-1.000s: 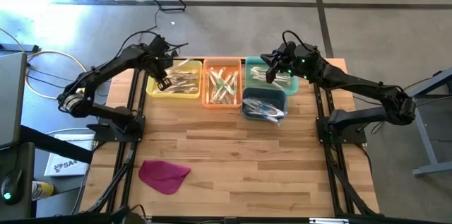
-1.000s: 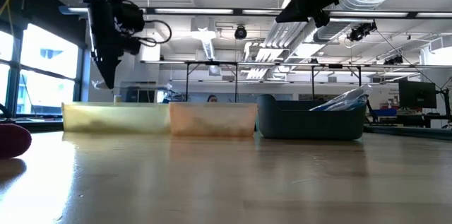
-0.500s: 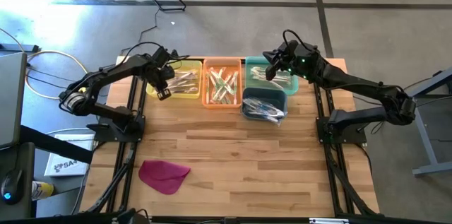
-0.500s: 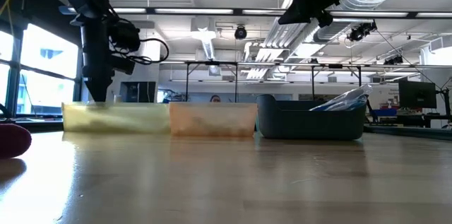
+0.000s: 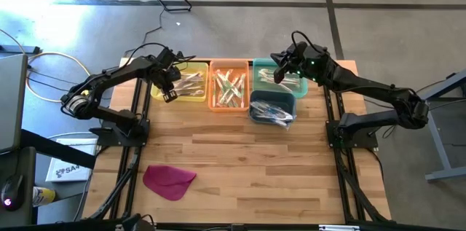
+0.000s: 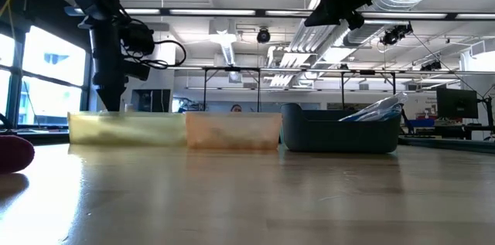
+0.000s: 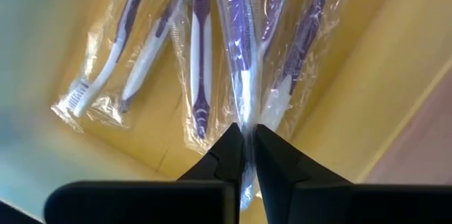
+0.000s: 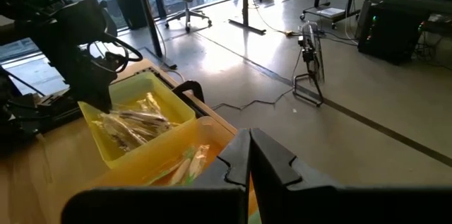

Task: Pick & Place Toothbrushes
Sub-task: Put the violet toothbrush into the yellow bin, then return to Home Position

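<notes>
In the high view, the left gripper (image 5: 167, 94) sits in the yellow plastic bin (image 5: 191, 65) at upper centre-left, where wrapped toothbrushes (image 5: 191, 83) lie. The right gripper (image 5: 279, 76) hangs shut and empty over the teal bin (image 5: 301, 87).

In the left wrist view, nearly closed fingers (image 7: 227, 155) pinch one purple-handled toothbrush wrapper (image 7: 241, 104). I judge placing is in hand; next comes the release.

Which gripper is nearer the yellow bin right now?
Left. The left gripper is down at the yellow bin, its fingers pinching a wrapped toothbrush there. The right gripper hangs shut above the green bin, two bins away.
</notes>
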Controlling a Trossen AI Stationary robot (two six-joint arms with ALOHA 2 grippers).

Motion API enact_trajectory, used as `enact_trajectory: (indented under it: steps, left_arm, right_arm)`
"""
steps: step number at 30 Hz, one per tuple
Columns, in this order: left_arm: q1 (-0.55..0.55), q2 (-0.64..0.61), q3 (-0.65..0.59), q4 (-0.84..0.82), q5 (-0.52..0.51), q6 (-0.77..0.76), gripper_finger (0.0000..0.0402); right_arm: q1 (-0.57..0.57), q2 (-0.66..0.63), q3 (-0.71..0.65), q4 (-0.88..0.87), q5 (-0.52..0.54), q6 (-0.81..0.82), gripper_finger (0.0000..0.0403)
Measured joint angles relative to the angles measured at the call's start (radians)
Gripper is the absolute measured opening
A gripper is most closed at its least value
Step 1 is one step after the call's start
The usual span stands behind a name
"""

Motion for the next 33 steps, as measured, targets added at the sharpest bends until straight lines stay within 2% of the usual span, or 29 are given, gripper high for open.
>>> enact_trajectory:
  steps: [10,19,23,33]
  left_arm:
    - [0.0,0.0,0.0,0.0,0.01,-0.023,0.0101]
    - [0.0,-0.001,0.0,0.004,0.011,-0.077,0.0112]
    - [0.0,-0.002,0.0,0.004,0.012,-0.081,0.0096]
    - [-0.001,-0.002,0.0,0.033,0.061,-0.12,0.0005]
  right_arm:
    - [0.0,0.0,0.0,0.0,-0.001,0.0,0.0003]
    - [0.0,0.0,0.0,0.0,-0.001,0.0,0.0002]
    - [0.0,0.0,0.0,0.0,-0.001,0.0,0.0002]
    - [0.0,0.0,0.0,0.0,-0.001,0.0,0.0002]
